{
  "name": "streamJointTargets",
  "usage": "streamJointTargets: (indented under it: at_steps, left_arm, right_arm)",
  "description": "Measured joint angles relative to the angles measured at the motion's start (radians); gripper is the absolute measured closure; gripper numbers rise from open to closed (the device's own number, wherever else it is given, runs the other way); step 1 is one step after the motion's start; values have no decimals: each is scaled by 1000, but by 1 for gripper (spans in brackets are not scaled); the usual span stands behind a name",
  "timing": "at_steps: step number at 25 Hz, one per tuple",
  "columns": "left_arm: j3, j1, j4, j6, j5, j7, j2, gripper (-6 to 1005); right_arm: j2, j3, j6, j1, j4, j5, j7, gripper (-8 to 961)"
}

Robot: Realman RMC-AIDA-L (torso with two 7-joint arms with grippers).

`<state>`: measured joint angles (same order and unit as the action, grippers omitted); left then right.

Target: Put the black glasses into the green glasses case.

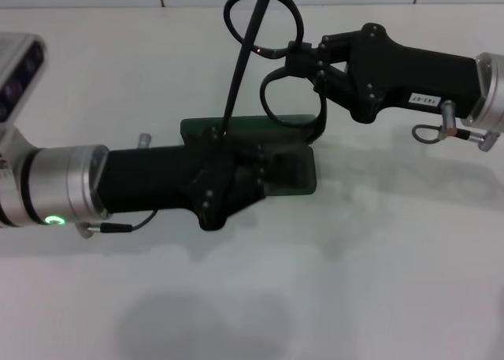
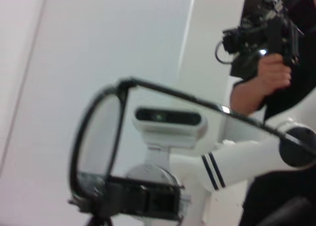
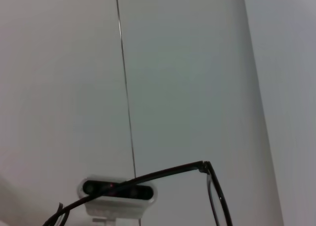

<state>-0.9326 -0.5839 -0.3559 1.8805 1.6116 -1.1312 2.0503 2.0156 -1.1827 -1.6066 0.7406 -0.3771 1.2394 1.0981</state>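
My right gripper (image 1: pixel 302 57) is shut on the black glasses (image 1: pixel 247 61) at the bridge and holds them in the air, tilted, above the far side of the green glasses case (image 1: pixel 303 179). One temple arm hangs down to the case's far left edge. The case lies on the white table, mostly hidden under my left gripper (image 1: pixel 266 172), which is held above it. The left wrist view shows one lens (image 2: pixel 96 137) and a temple arm close above the camera. The right wrist view shows a temple arm (image 3: pixel 148 176) and a lens rim.
The white table (image 1: pixel 354 281) extends around the case. The wrist views look sideways at the opposite arm's wrist camera (image 2: pixel 168 118) (image 3: pixel 116 191). A person holding a device (image 2: pixel 266 63) stands in the background of the left wrist view.
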Motion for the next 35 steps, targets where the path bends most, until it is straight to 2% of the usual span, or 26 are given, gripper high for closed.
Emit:
streamJointTargets:
  at_steps: [7,18,35]
  left_arm:
    - [0,19,0,-2,-72,-1,-1,1001]
    - [1,18,0,-6,-132,9,16,1001]
    - [2,9,0,-40,-153,13,33,1001]
  right_arm:
    - [-2,-2,-11,-12,-2,15,-2,896]
    - [-2,-7,-21,-12,-8,25,-4,896]
    - [1,-9,-22,-13,-11,51,-4,896]
